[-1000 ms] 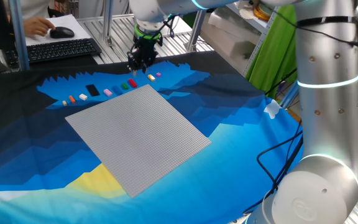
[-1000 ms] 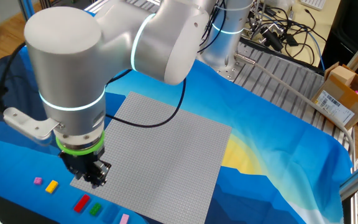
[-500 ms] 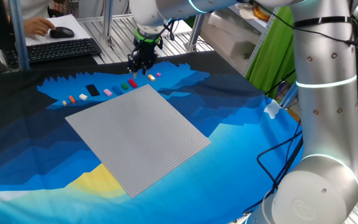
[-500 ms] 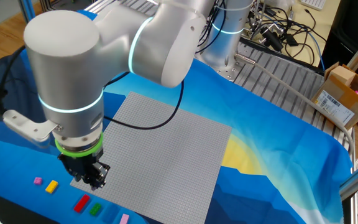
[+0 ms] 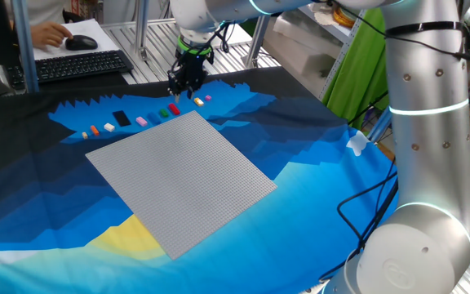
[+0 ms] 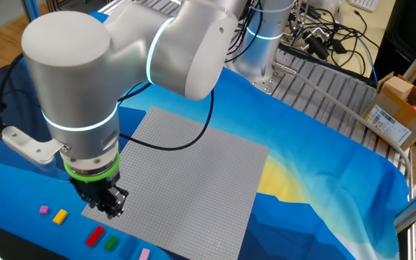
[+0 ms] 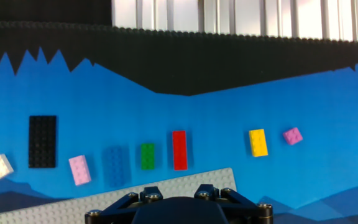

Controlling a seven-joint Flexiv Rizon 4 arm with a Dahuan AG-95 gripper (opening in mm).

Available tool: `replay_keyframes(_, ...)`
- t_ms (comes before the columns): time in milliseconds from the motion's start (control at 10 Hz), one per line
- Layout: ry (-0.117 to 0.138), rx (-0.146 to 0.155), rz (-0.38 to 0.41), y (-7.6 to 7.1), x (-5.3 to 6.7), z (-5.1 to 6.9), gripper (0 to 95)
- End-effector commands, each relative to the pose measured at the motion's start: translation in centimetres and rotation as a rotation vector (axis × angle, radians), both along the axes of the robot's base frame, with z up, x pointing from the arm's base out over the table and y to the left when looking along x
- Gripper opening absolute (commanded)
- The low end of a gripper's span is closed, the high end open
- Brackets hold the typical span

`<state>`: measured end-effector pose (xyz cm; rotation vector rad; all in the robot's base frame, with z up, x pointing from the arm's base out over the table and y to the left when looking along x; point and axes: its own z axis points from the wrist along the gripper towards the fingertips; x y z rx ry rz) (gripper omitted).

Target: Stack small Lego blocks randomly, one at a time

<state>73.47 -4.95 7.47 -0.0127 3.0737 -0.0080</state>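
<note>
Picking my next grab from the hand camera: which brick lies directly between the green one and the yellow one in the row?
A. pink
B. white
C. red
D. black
C: in the hand view the red brick lies right of the green brick and left of the yellow brick.

Bricks (image 7: 179,150) in a row — blue cloth (image 7: 229,112)

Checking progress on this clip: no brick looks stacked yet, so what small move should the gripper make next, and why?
Probably slide off the baseplate corner toward the red brick and lower onto it. The gripper hangs above that corner, the red brick lies nearest ahead in the hand view, and nothing sits on the baseplate.
</note>
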Motion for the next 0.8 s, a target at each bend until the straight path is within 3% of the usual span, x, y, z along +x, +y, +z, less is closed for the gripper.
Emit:
replay_keyframes(100, 0.0, 0.005, 0.021, -0.1, 0.0, 0.0, 38.0)
replay_keyframes(500, -0.008, -0.001, 0.025, -0.1, 0.0, 0.0, 38.0)
replay_keyframes(800, -0.02, -0.013, 0.028, 0.5, 1.8, -1.9, 38.0)
